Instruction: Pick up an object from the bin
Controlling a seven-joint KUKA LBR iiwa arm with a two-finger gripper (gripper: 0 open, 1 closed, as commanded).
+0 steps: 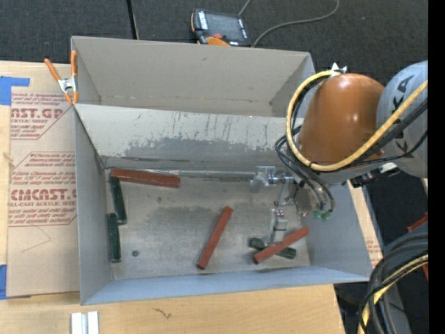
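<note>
Status: pick not completed. No item is seen raised off the floor of the bin [90, 207].

Contents: 3 red-brown sticks and 3 dark green pieces, all lying flat and loosely spread.
- 1 red-brown stick [144, 179] lies along the foot of the back wall, left of centre.
- 2 dark green sticks [119, 202] [112, 239] lie end to end near the left wall.
- 1 red-brown stick [214, 238] lies slanted in the middle of the floor, apart from everything else.
- 1 red-brown stick [290, 238] lies slanted in the front right corner, crossing over a dark green piece [261, 243]; the 2 touch.

Arm: it reaches in from the right. The gripper [279, 223] hangs low at the right side of the bin, directly above the crossed pair, close to the upper face of the red-brown stick. Contact cannot be confirmed from this angle.

Gripper state: cannot be told, whether released or clenched. Nothing is visibly grasped.

Assessment: the approach to the front right corner appears done, or nearly so. Remaining, by my judgement: final descent, closing on 1 item, and lifting it clear of the bin. The likeliest candidate is the red-brown stick on top, since it sits nearest the gripper.

Risk noted: the green piece underneath may be dragged or tipped when the upper stick is taken.
</note>
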